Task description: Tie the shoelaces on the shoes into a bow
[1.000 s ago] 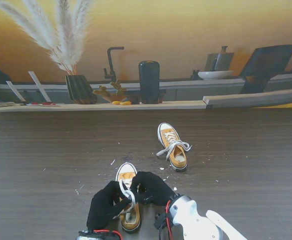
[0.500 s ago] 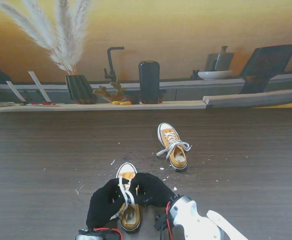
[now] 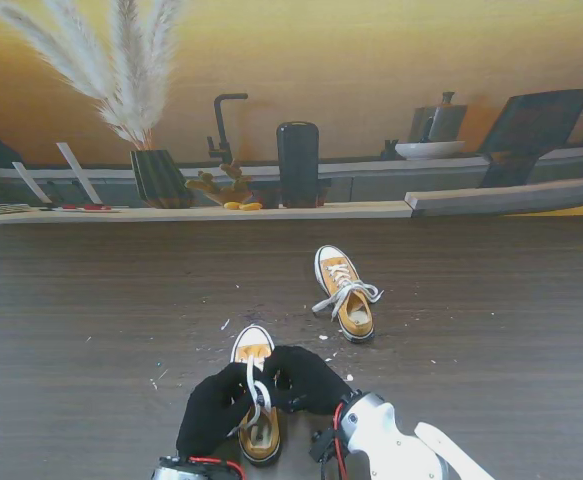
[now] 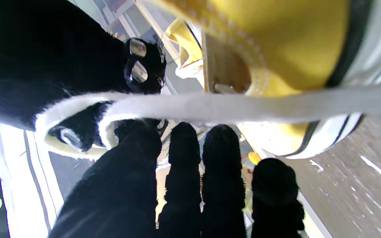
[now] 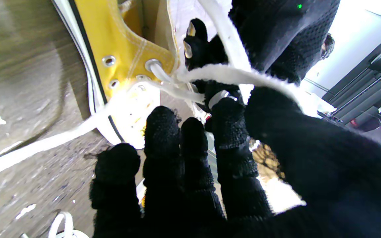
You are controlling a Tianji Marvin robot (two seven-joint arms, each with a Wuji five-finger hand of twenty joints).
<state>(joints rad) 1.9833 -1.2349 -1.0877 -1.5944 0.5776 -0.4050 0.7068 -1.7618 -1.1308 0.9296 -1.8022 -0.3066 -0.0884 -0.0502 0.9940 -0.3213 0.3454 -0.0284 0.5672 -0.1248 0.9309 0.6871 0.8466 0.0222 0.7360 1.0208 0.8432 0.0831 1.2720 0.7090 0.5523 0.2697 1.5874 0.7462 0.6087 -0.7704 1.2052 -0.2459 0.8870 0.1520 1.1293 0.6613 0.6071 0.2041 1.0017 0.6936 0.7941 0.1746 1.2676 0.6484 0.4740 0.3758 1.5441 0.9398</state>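
At bottom centre of the stand view, left hand (image 3: 211,412) and right hand (image 3: 306,378), both black-gloved, meeting over the near shoe (image 3: 255,394), fingertips together above its tongue. Pinched between them, a white lace (image 3: 255,392) rising in a loop from the eyelets. Left hand clenched around one strand, seen in its wrist view crossing the fingers (image 4: 184,148); right hand gripping the lace too, strand draped over its thumb side (image 5: 243,77) in its wrist view. Near shoe yellow, white toe pointing toward the frame's top. Farther up, right of centre, far shoe (image 3: 345,293), well apart, laces tied in a bow. Dark wooden table (image 3: 91,300) speckled with white crumbs. Along the frame's upper part, shelf (image 3: 271,211) with vase (image 3: 159,178) of pampas grass.
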